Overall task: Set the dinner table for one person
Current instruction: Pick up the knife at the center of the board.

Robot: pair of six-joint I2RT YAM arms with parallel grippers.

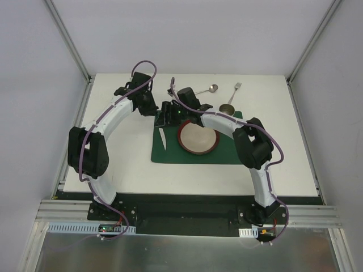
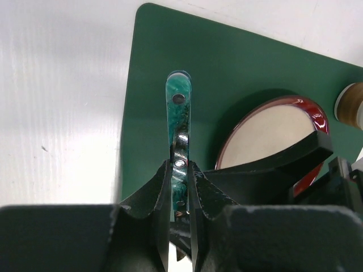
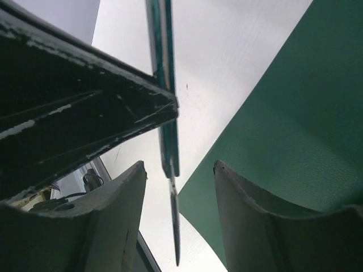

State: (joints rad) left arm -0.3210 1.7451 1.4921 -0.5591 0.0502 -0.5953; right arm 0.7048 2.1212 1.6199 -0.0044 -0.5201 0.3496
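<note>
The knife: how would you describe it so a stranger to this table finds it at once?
On the white dinner table lies a dark green placemat holding a red-rimmed plate. The knife is left of that plate, pinched in the left gripper. Its marbled green handle sets it apart from the all-metal spoon and fork farther back.

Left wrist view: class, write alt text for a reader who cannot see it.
The left tool is shut on a green-handled knife, its handle pointing away over a dark green placemat. A red-rimmed plate sits on the mat to the right; the white dinner table lies left.
</note>
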